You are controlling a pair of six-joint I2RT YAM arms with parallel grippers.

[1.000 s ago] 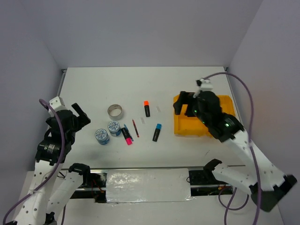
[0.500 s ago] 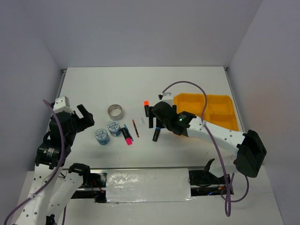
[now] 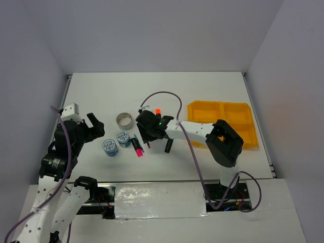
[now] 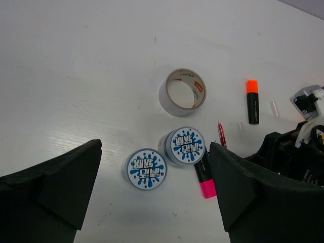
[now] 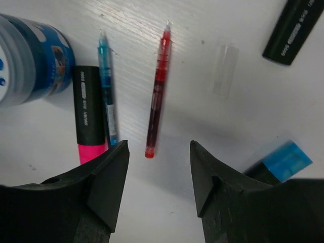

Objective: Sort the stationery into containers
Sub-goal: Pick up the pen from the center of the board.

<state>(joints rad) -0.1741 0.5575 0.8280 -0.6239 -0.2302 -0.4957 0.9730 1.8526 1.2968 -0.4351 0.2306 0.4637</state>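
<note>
Right gripper (image 5: 158,147) hangs low over the table, jaws closing and holding nothing. The near end of the red pen (image 5: 157,101) lies between its fingertips. Left of that pen lie the blue pen (image 5: 107,91) and, touching it, the pink-capped highlighter (image 5: 90,121). The blue-capped highlighter (image 5: 281,162) lies to the right.

Left gripper (image 4: 155,152) is raised at the table's left, jaws released, empty. Two tubs (image 4: 145,168) stand side by side beneath it, with the tape ring (image 4: 182,92) just beyond and the orange-capped highlighter (image 4: 252,101) farther right.

The tray (image 3: 245,124) sits at the right, well apart from the stationery.
</note>
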